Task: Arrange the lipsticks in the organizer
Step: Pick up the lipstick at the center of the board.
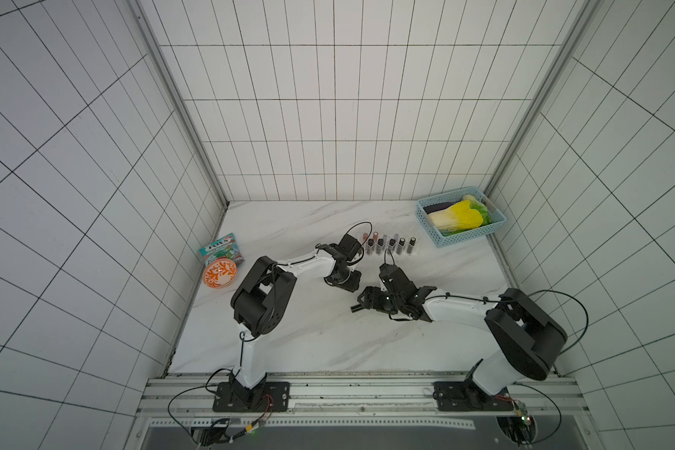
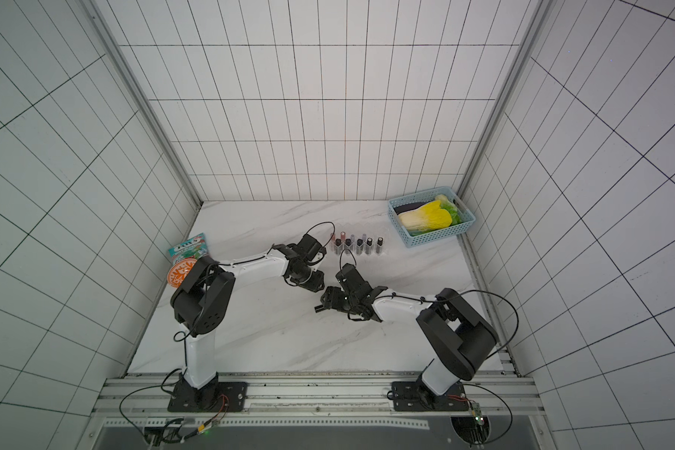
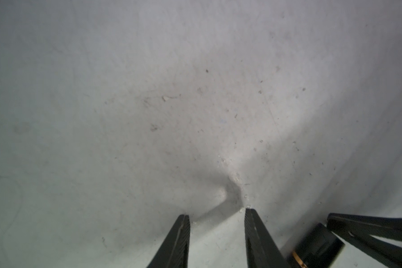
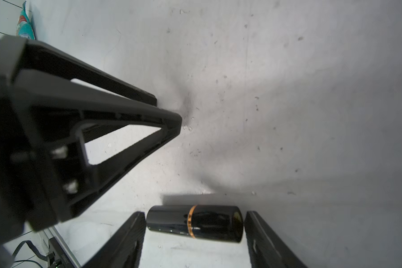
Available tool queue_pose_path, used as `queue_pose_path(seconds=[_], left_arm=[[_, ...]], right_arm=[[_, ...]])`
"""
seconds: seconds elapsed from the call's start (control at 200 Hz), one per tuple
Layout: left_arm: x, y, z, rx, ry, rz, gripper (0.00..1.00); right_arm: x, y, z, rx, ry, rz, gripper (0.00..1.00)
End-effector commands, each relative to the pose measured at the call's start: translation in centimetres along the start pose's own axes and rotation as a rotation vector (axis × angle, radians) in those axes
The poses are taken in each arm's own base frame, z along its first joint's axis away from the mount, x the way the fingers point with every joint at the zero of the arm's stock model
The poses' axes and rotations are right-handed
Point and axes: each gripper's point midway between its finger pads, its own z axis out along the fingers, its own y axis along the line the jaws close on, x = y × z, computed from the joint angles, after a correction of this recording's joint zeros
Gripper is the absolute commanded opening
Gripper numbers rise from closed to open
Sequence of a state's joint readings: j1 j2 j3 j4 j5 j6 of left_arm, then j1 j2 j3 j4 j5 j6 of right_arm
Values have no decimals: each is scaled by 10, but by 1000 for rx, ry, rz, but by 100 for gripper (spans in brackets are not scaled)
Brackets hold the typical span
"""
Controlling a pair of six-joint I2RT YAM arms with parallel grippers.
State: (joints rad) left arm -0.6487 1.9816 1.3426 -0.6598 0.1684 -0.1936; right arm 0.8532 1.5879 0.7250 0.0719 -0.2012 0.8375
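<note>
Black lipstick (image 4: 194, 222) lies between right fingers (image 4: 131, 241); contact unclear.

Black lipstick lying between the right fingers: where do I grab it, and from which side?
Grip the black lipstick across its barrel by the gold band, from above. It lies flat with its ends facing the right gripper's fingers, so turn the wrist a quarter; end-to-end would likely slip.
</note>
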Motion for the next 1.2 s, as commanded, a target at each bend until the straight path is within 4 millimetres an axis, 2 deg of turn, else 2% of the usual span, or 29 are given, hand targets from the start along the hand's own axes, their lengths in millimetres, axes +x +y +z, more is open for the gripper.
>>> queue_pose_path(seconds=[0.0,0.15,0.271,0.406,0.516,0.767,1.047,1.193], left_arm=[[11,7,-4,-12,17,-11,38],[23,27,-11,-29,14,-56,38],[27,29,-12,-13,11,-66,38],[27,25,-14,8,11,-67,38],[29,25,-14,12,13,-65,38],[36,23,-10,29,23,-67,38],[37,19,-11,49,28,-61,38],[37,19,-12,51,27,-64,38]], right_arm=[[-4,2,-7,41,-11,-29,71],[4,-5,-34,66,-31,-34,73],[17,8,-43,31,-18,-43,77],[29,31,-32,-21,8,-44,78],[31,35,-15,-20,24,-37,79],[25,15,12,63,16,-19,77],[5,-14,19,176,-28,-13,71],[-7,-23,19,256,-33,-57,67]])
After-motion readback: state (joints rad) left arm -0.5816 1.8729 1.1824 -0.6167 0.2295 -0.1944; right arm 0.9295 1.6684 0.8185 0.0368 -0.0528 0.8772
